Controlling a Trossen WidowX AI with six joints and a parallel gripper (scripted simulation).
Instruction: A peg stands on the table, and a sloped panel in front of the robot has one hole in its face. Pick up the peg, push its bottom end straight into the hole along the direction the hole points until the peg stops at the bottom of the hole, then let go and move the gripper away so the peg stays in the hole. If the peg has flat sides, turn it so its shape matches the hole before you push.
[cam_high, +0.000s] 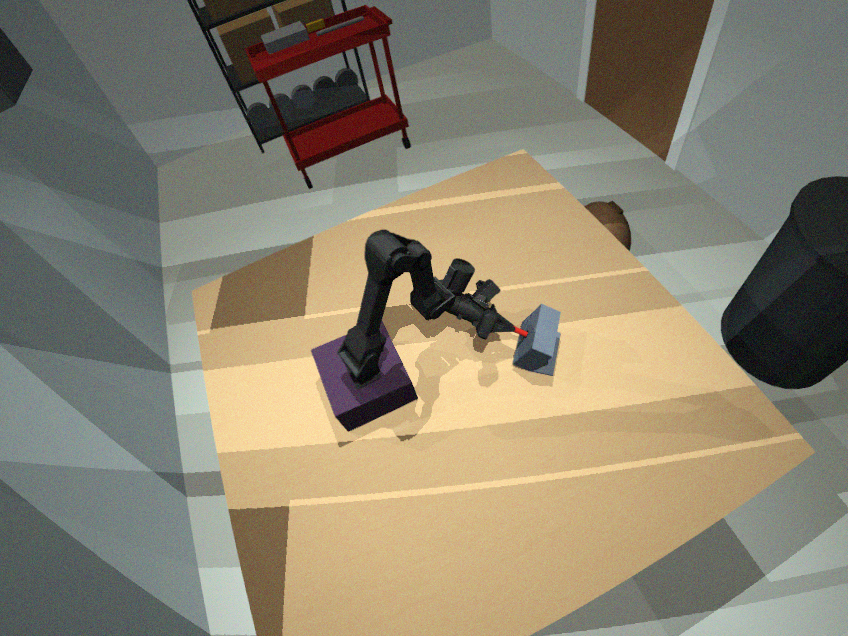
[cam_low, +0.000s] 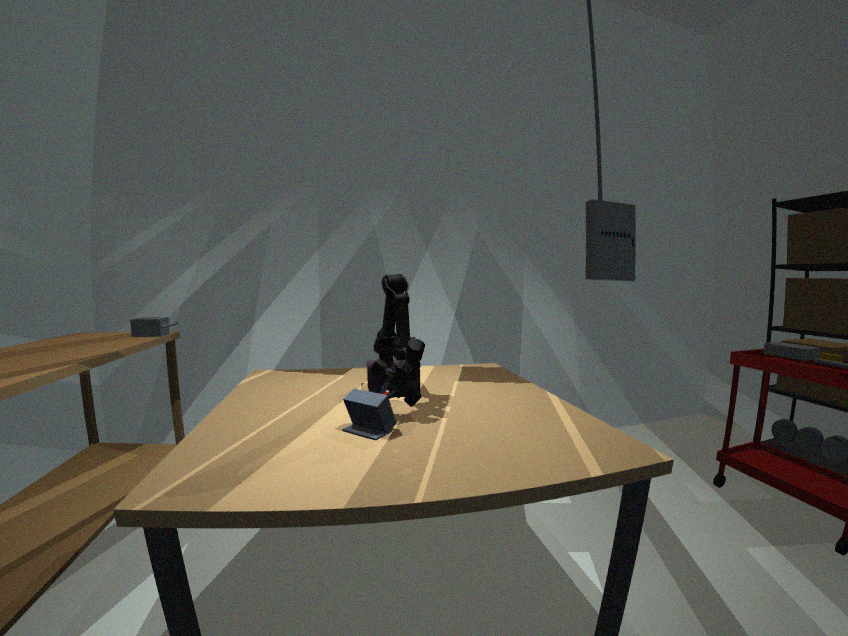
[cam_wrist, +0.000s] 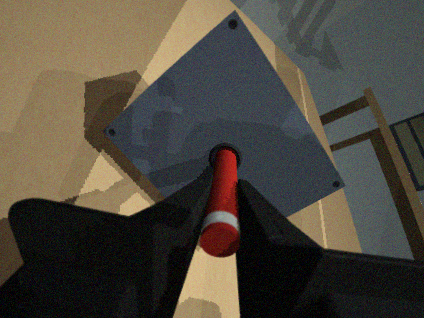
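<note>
A round red peg (cam_wrist: 223, 197) (cam_high: 521, 332) (cam_low: 387, 392) with a pale band near its rear end is held between the fingers. My gripper (cam_wrist: 224, 184) (cam_high: 515, 330) is shut on it. A blue-grey block with a sloped panel (cam_wrist: 200, 90) (cam_high: 545, 328) (cam_low: 370, 414) stands in front of the gripper. The peg's far end is at the mouth of the round dark hole (cam_wrist: 212, 155) in the wrist view, with the hole's rim showing around it. How deep the end sits inside is hidden. The fingertips are close to the panel face.
The arm's purple base (cam_high: 363, 390) stands on the wooden table (cam_high: 479, 533) (cam_low: 479, 472), behind the gripper. Small dark screw heads mark the panel's corners. A red cart (cam_high: 342, 133) and a dark bin (cam_high: 787, 294) stand off the table.
</note>
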